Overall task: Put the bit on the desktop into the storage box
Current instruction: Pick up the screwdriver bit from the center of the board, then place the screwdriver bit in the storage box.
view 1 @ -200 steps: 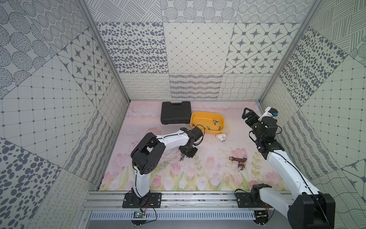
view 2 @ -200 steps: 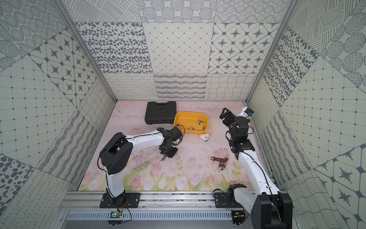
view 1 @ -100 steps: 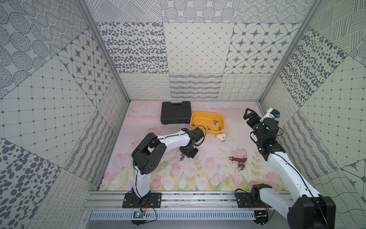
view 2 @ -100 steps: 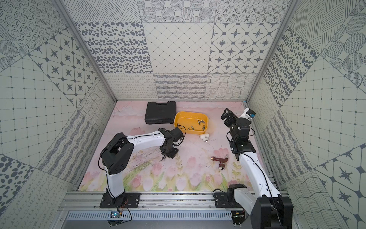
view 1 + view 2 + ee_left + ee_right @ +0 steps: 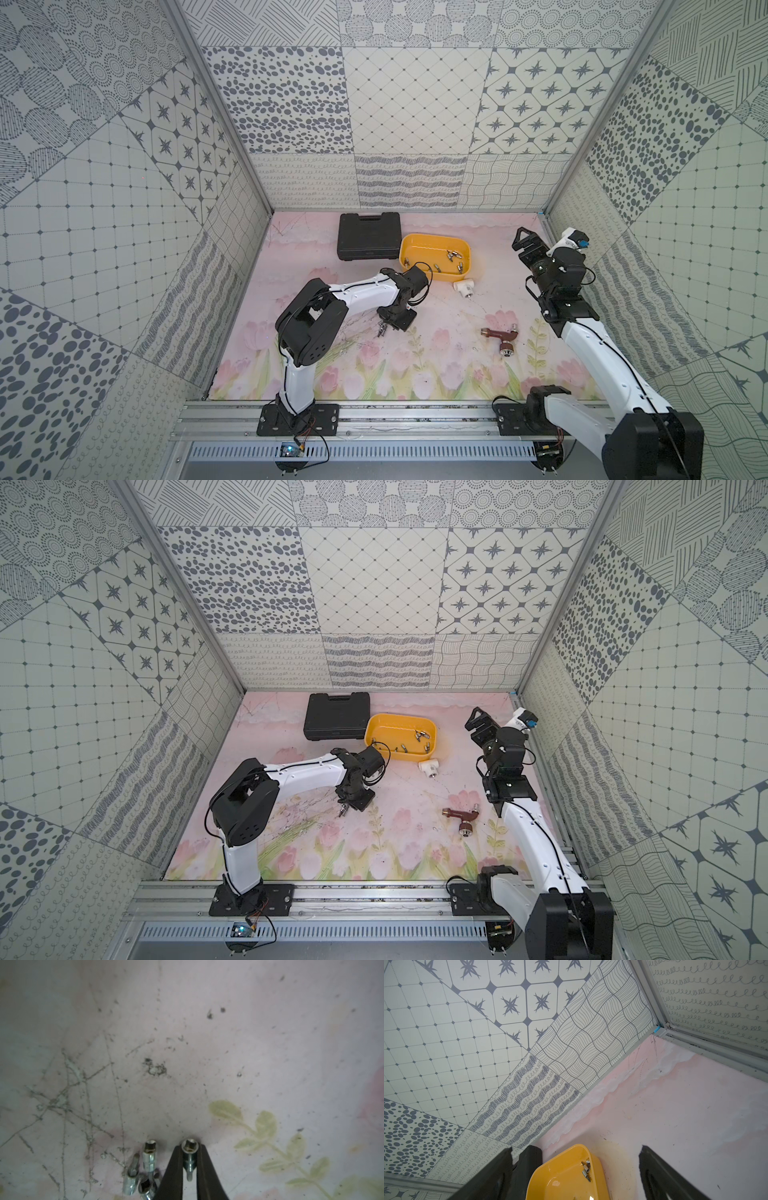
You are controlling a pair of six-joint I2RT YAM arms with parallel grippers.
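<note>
Your left jaws are closed on one silver bit (image 5: 189, 1154). In the left wrist view the two black fingers (image 5: 173, 1169) press its sides, and its socket end stands just past their tips. Whether it is clear of the table (image 5: 228, 1043) cannot be told. Just beside it, outside the jaws, three loose bits (image 5: 149, 1155) lie clustered on the table.

Your right jaws stand wide apart with nothing between them. They are held up off the table near the right wall. The right wrist view shows one finger (image 5: 660, 1180) on each side of a corner of the storage box (image 5: 560, 1180).

Containers:
- **Storage box:** in a top view the yellow storage box (image 5: 419, 249) sits lidless toward the back of the table. Several small bits in the box (image 5: 451, 255) lie loose on its floor, most of them in its right half.
- **Black case:** the black case (image 5: 369, 235) lies shut just beside the box's left end, so its contents cannot be seen.

The gripped bit is outside the box and apart from it, nearer the front of the table. The left arm's wrist lies between the two.

A white pipe fitting (image 5: 464, 287) lies just beside the box's front right corner. A dark red tap (image 5: 500, 338) lies on the table between the arms, nearer the right one.
</note>
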